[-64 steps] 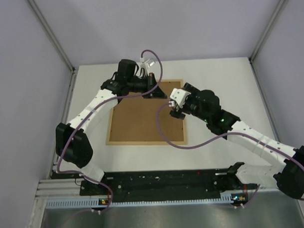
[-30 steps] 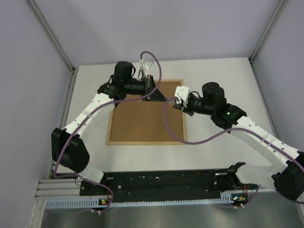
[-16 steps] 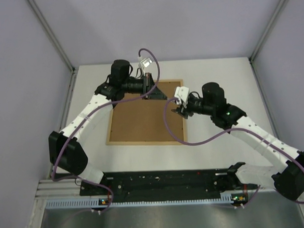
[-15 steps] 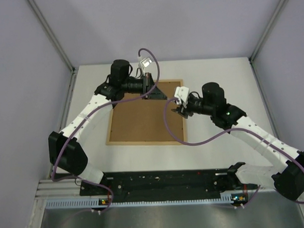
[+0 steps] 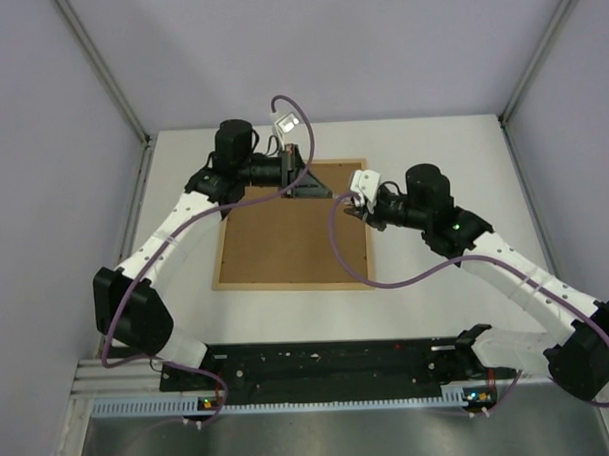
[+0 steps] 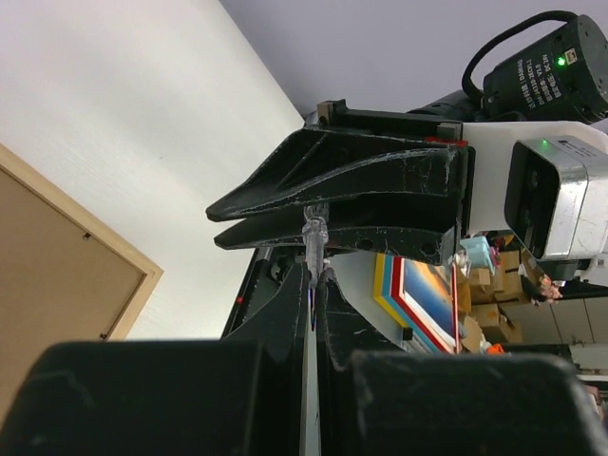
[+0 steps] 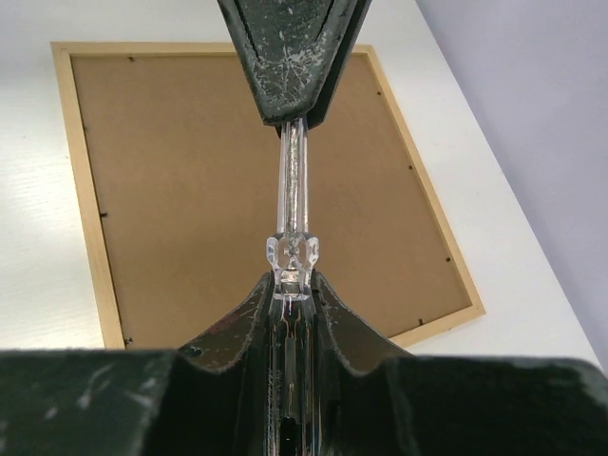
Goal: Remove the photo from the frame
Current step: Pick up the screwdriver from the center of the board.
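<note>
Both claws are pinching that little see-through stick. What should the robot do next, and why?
Probably the left gripper should let go. It and the right gripper both pinch the same clear stick in mid-air, so neither can take it anywhere. The frame lies back-up below, brown board still in, and no photo shows.

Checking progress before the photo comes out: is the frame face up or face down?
Face down: the frame lies flat, brown backing board upward inside its wood border; no photo visible.

Above the frame [image 5: 285, 239] on the table [image 5: 432, 153], a strip [image 7: 291, 190] spans left end effector [image 7: 290, 109] to right end effector [image 7: 291, 285].
</note>
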{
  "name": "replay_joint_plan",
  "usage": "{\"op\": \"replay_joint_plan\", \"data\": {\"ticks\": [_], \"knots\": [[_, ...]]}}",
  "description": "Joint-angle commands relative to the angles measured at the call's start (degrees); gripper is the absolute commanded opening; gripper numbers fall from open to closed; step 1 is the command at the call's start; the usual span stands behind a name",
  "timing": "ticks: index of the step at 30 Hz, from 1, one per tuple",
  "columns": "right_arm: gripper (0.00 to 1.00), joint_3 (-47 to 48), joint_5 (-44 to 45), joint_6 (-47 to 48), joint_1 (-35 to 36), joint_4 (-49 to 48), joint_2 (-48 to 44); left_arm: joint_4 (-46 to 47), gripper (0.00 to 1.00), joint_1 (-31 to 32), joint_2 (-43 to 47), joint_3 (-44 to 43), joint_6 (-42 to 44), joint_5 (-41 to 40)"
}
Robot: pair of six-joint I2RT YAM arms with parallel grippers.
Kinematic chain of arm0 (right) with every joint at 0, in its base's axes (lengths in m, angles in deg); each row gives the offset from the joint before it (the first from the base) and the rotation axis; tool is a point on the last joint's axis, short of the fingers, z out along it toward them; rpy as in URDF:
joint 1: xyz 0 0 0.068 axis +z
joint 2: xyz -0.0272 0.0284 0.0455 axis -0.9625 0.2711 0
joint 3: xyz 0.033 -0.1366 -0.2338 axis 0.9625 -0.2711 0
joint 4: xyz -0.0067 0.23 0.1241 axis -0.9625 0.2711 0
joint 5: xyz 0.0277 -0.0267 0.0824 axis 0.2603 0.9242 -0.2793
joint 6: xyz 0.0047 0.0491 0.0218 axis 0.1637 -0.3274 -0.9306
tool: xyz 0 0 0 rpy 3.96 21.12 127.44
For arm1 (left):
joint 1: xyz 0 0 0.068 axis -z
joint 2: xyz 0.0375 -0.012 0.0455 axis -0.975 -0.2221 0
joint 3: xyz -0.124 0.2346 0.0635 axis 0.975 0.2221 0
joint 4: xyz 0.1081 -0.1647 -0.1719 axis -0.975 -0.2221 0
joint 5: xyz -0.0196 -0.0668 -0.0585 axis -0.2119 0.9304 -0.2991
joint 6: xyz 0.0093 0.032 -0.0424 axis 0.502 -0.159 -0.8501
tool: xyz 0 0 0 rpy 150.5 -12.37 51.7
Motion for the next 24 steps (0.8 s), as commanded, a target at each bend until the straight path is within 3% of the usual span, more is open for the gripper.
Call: {"op": "replay_joint_plan", "data": {"ticks": [1,2,3,5,8,13,17,19,24], "knots": [[0.0,2.4,-3.0,-1.5,-0.2,-1.0,-0.3,4.3,0.0,-0.2,2.1,0.6,-0.5,0.9],[0.0,2.8,-3.2,-1.7,-0.2,-0.3,-0.5,4.0,0.05,-0.5,1.9,0.7,0.0,0.6],[0.0,3.3,-3.2,-1.9,-0.2,0.9,-0.7,3.6,0.18,-0.8,1.8,0.8,0.4,0.2],[0.0,4.2,-2.0,-1.9,-0.2,3.3,-0.8,2.9,0.56,-2.2,1.8,0.9,1.0,-0.1],[0.0,4.2,0.4,-0.5,-0.2,6.9,-1.3,2.2,0.81,-5.7,2.3,0.6,1.3,-0.6],[0.0,5.3,4.3,3.5,-0.2,13.5,-0.1,-3.5,0.92,-11.9,2.6,-2.1,7.0,-4.5],[0.0,8.1,5.9,4.6,-0.2,19.2,2.3,-15.2,0.96,-13.9,2.8,-4.8,18.7,-19.1],[0.0,8.3,6.4,4.6,-0.2,20.1,2.6,-16.2,0.97,-14.0,3.5,-3.1,23.1,-30.1],[0.0,10.0,8.3,4.7,-0.2,23.4,5.0,-18.5,0.99,-14.9,2.8,1.5,30.8,-48.4]]}}
